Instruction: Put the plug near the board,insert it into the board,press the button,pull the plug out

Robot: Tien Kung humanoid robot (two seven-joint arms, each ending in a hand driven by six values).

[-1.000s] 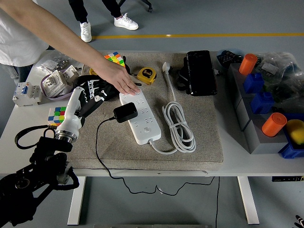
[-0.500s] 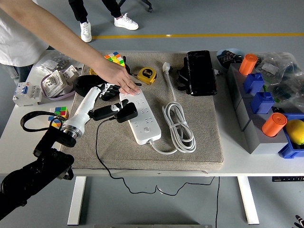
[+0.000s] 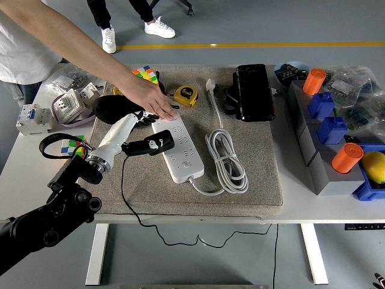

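Reaching further in now: left hand [image 3: 147,144] at the plug [image 3: 157,142], where half a second ago only closing on it from the side. Plug sitting in the board [image 3: 178,149] at its left edge, about midway along, much as before. Black fingers [image 3: 137,147] lying against the plug's left side, partly curled; whether actually gripping it, cannot tell from this view. Judging by the plug already seated, probably working on the last step, pulling it out, or setting up for the button.

Pressing down on the board's far end: a person's hand [image 3: 151,100], flat, arm stretching in from beyond the board's far-left side, likely steadying the board against the pull. Crowding the robot's wrist just left of the board.

Trailing from the plug, a thin black cord [image 3: 124,180] looping toward the near edge of the desk [image 3: 313,208] and over it. Lying just right of the board, the coiled white cable [image 3: 227,161]. Beyond the board's far end, a tape measure [image 3: 186,94] and a cube [image 3: 145,74]; further right, a black case [image 3: 254,91]. Left of the board, a black pouch beyond the robot's hand, and a second cube [image 3: 73,146] beside it. Well to the right, blue bins and orange cylinders, clear of the work. Right arm not showing.
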